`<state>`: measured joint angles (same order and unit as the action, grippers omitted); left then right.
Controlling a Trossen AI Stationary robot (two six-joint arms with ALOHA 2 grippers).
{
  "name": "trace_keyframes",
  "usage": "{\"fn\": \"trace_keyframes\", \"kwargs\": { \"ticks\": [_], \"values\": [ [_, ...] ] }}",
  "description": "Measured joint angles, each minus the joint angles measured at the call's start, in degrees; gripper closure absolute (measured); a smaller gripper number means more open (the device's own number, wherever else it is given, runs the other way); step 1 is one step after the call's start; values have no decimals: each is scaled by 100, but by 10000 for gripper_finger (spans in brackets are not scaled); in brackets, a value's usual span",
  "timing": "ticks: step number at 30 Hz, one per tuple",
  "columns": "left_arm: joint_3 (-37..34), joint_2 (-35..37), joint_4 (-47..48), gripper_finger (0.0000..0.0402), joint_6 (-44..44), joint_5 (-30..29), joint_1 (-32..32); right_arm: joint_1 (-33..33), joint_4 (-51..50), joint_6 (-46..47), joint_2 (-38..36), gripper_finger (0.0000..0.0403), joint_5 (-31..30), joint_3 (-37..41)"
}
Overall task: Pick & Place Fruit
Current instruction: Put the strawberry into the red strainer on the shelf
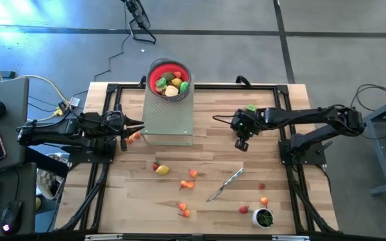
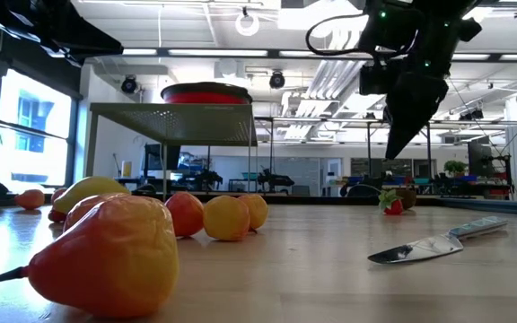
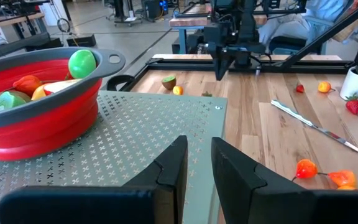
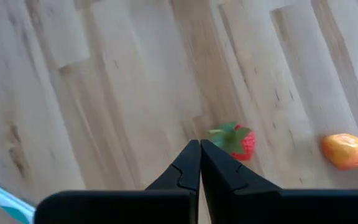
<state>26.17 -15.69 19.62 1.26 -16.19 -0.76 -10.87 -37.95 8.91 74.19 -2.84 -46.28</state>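
Currently: fruit sorting is partly done, judging by how the pieces lie.
Red bowl (image 1: pixel 169 78): sits on a perforated metal stand (image 1: pixel 168 117) at the table's far edge, left of centre; several fruit pieces already lie inside it.
Loose fruit (image 1: pixel 161 170): many small pieces are scattered over the near half of the table (image 1: pixel 273 207), with a few more near its near right corner beside a small white cup (image 1: pixel 264 217).
Knife (image 1: pixel 224 184): lies flat among the loose fruit, right of centre.
Right gripper (image 4: pixel 199 152): hangs above the table's right half, fingers pressed fully together and empty; a strawberry (image 4: pixel 236 141) lies on the wood just beyond the tips, an orange piece (image 4: pixel 345 150) farther off.
Left gripper (image 3: pixel 197 163): hovers at the stand's left side, fingers slightly parted with nothing between them.
Risk, descent: lowered with the fingers together, the right gripper would likely shove the strawberry away instead of straddling it.
Risk, grip: the pieces are small and rounded, so an off-centre pinch could squirt one sideways toward the table's edge.
Risk, delivery: a low approach could knock the bowl's rim or the stand.
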Motion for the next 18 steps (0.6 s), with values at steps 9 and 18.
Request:
{"fn": "trace_keyframes", "kwargs": {
  "ticks": [9, 18],
  "values": [
    [-2, 0, 0, 334, -1, 0, 1, 43, 19, -310, 348, 289, -168, -3],
    [-2, 1, 0, 334, -2, 0, 1, 290, 268, -1249, 941, 216, -519, -3]
  ]
}}
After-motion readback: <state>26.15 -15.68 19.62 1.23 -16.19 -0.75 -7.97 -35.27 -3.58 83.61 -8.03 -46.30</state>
